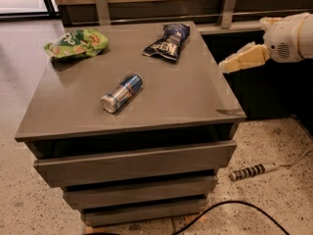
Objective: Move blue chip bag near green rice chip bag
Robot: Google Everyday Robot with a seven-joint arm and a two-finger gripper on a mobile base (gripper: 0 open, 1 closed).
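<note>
The blue chip bag (167, 41), dark navy with white lettering, lies at the far right of the grey cabinet top (171, 102). The green rice chip bag (76, 43) lies at the far left corner, well apart from the blue bag. My gripper (226, 65) hangs in the air just off the cabinet's right edge, to the right of and a little nearer than the blue bag. It holds nothing and touches nothing.
A blue-and-silver drink can (122, 92) lies on its side in the middle of the top. Drawers stand below the top. A power strip (252, 171) and a black cable (234, 207) lie on the speckled floor. A wooden wall with metal brackets runs behind.
</note>
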